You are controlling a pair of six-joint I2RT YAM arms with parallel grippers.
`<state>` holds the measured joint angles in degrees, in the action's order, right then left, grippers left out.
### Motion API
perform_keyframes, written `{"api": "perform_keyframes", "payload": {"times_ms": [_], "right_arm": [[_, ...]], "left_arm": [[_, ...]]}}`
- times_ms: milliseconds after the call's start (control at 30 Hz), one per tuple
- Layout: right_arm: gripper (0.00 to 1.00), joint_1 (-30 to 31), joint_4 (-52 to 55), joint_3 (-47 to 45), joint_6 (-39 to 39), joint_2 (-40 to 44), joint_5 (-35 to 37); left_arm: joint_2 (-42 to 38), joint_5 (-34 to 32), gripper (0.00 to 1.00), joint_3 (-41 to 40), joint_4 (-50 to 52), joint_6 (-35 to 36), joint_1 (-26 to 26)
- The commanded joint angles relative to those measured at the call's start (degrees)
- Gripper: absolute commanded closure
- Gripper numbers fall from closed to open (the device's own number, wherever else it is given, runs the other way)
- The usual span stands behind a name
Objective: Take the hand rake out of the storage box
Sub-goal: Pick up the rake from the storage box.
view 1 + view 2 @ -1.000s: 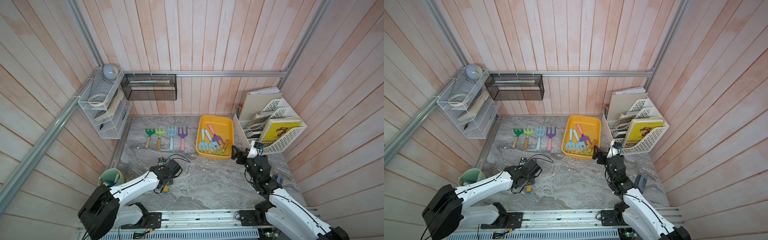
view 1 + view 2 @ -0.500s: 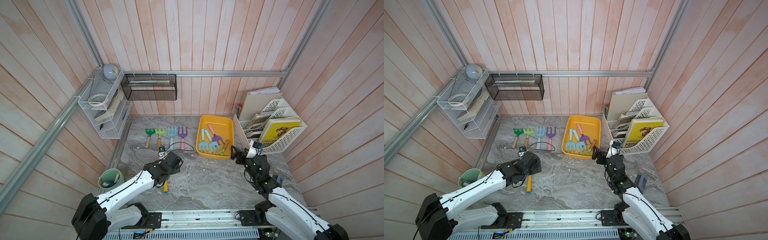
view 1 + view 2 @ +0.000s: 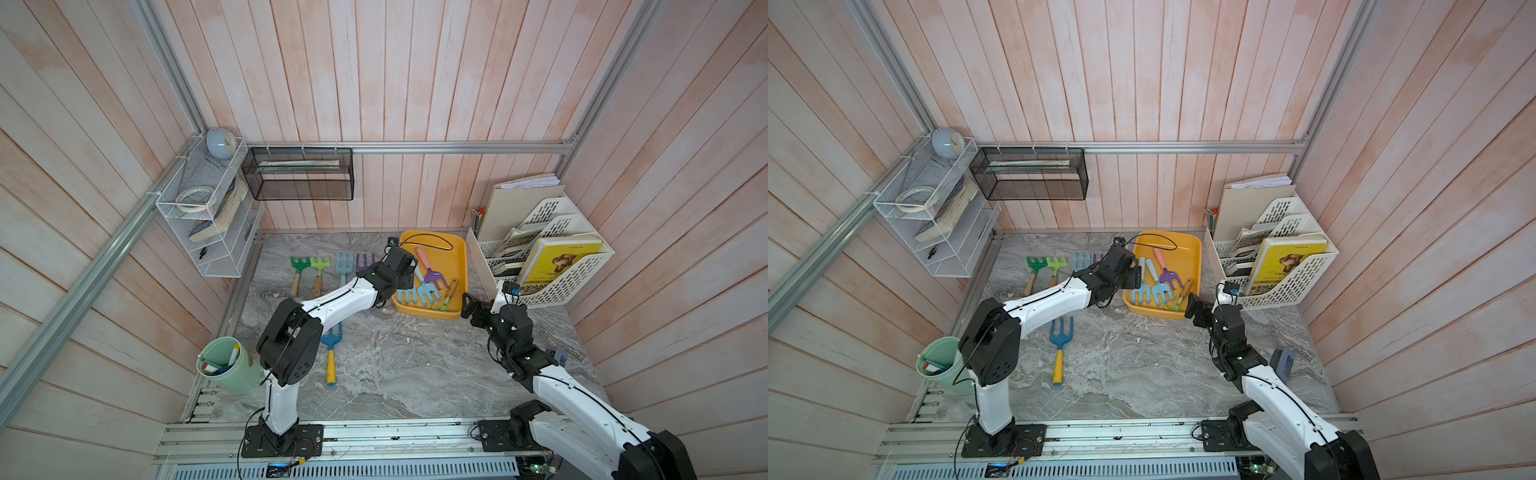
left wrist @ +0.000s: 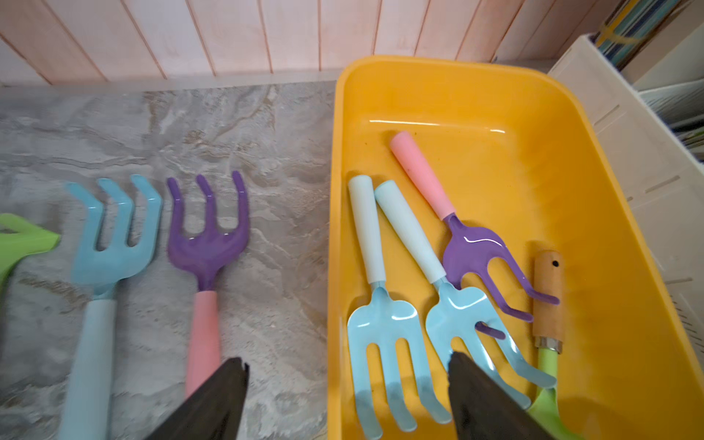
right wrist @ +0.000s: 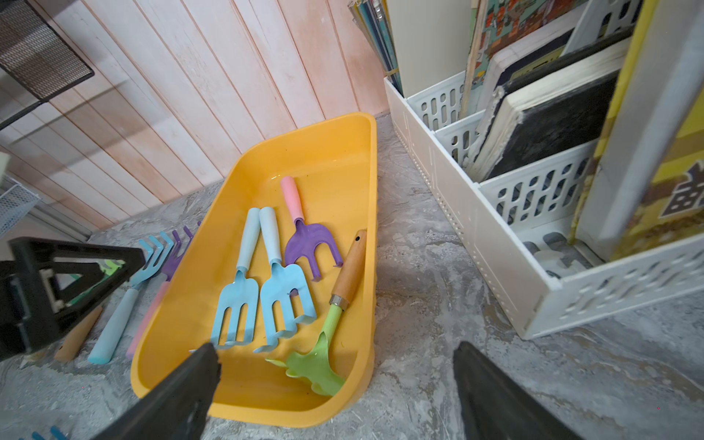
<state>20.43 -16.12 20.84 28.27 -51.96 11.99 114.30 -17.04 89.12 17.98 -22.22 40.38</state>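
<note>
In both top views the left arm (image 3: 345,297) hides the handle of the purple rake (image 3: 365,262) on the table (image 3: 395,353).

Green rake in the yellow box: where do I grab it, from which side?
Probably the wooden handle, at its holed end, from straight above, jaws across it. The green rake lies flat beside the storage box wall, and a tine of the purple tool crowds the handle nearer the head.

The storage box (image 4: 514,183) is yellow. In it, toward 5 o'clock, lies a green rake (image 5: 316,365) with a wood-brown handle. The purple rake (image 4: 472,251) has a pink handle. The tabletop (image 4: 266,152) is grey-veined marble.
</note>
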Motion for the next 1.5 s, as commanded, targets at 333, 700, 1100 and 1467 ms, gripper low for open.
{"api": "perform_keyframes", "payload": {"times_ms": [333, 700, 1100, 1467], "right_arm": [[0.02, -3.8, -0.5, -0.4, 0.1, -0.2, -1.0], [0.02, -5.1, -1.3, -0.9, 0.5, 0.0, -3.1], [0.02, -6.2, -1.8, -1.3, 0.9, -0.5, -4.9], [0.02, -6.4, -2.3, -1.4, 1.1, -0.8, -5.8]], "left_arm": [[20.0, 7.5, 0.58, 24.7, 8.6, 3.4, -2.5], [28.3, 1.2, 0.58, 31.8, 10.2, 0.0, -3.1], [32.0, 0.5, 0.61, 33.4, 9.7, -3.6, -3.0], [35.8, -3.1, 0.66, 39.6, 15.5, -0.6, -1.0]]}}
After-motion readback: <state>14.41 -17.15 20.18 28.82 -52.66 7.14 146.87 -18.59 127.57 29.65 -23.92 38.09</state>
